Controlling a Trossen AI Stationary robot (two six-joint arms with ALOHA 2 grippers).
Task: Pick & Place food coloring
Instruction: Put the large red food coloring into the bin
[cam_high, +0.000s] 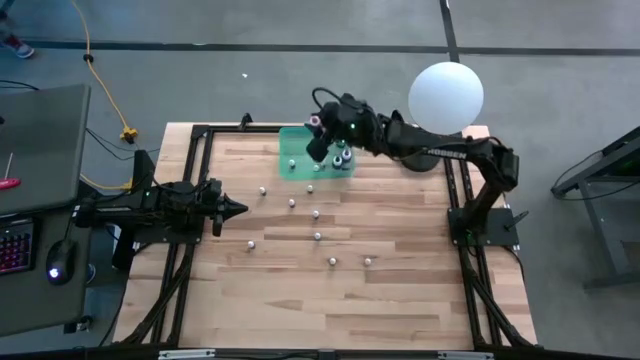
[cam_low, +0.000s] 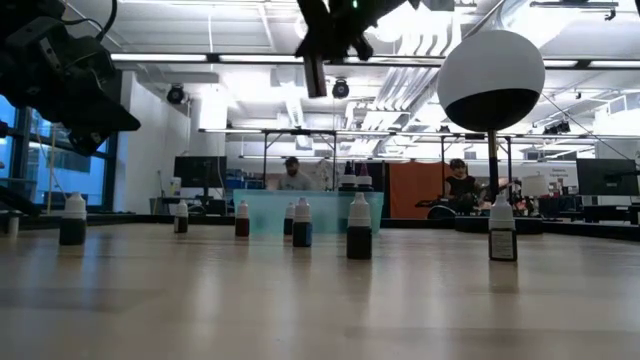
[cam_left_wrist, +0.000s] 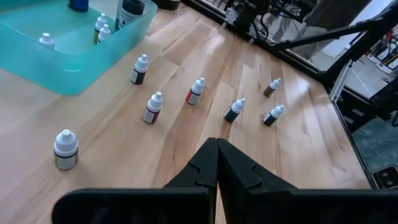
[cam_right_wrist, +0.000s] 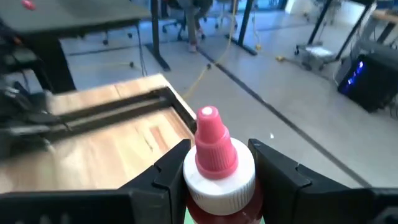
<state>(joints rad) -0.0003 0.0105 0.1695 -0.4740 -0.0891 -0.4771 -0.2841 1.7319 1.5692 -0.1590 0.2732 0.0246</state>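
My right gripper (cam_high: 318, 140) is raised over the green tray (cam_high: 295, 152) near the table's far edge and is shut on a red food coloring bottle (cam_right_wrist: 214, 155) with a pink cap. A few larger bottles (cam_high: 343, 158) stand in the tray. Several small white-capped bottles (cam_high: 316, 214) stand upright on the wood in the middle of the table, also visible in the left wrist view as bottles (cam_left_wrist: 153, 107). My left gripper (cam_high: 240, 208) waits shut at the table's left, its fingers (cam_left_wrist: 216, 149) pointing at the loose bottles. My right gripper pinches the red bottle between its two fingers at the white collar (cam_right_wrist: 241, 182) just under the pink cap (cam_right_wrist: 211, 140). One finger is on each side. The bottle is lifted clear above the tray; its body is hidden below the fingers.
A big white globe lamp (cam_high: 446, 95) stands at the far right corner, close behind my right arm. Black frame rails (cam_high: 195, 190) run along the table's left and right sides. Bare wood (cam_high: 330, 310) lies toward the near edge. People sit at desks far behind the table.
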